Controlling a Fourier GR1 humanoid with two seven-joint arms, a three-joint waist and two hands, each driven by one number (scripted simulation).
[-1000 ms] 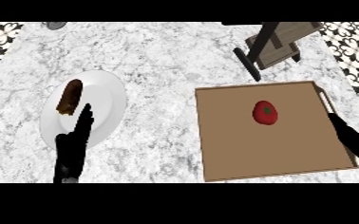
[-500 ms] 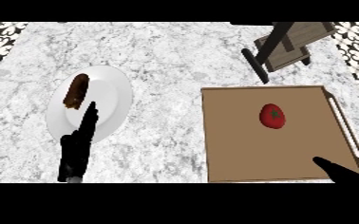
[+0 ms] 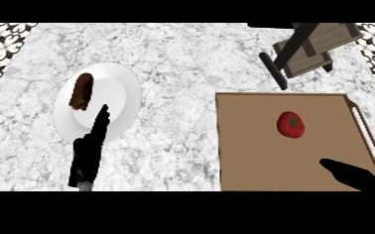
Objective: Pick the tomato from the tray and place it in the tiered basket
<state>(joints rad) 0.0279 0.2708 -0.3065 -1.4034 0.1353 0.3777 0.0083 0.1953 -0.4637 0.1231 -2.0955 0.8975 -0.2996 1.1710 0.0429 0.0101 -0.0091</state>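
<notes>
**A:** How will the tomato [image 3: 290, 124] handle?

**B:** Light, I'd judge. It looks smooth-skinned and a bit slippery, and soft enough to bruise. Best to cup it round its widest part rather than pinch the top.

**A:** How does it look?

**B:** Red and roundish, with a small green calyx. It lies alone on the brown tray [image 3: 249, 148], right of the middle and apart from the rims.

**A:** And the hands?

**B:** The right hand [image 3: 350, 173] shows only as a dark tip over the tray's near right corner, short of the tomato. I cannot tell whether it is released or clenched. The left hand [image 3: 88, 153] rests released beside the white plate [image 3: 117, 89]. The tiered basket [image 3: 319, 49], probably that wooden frame, stands beyond the tray.
</notes>
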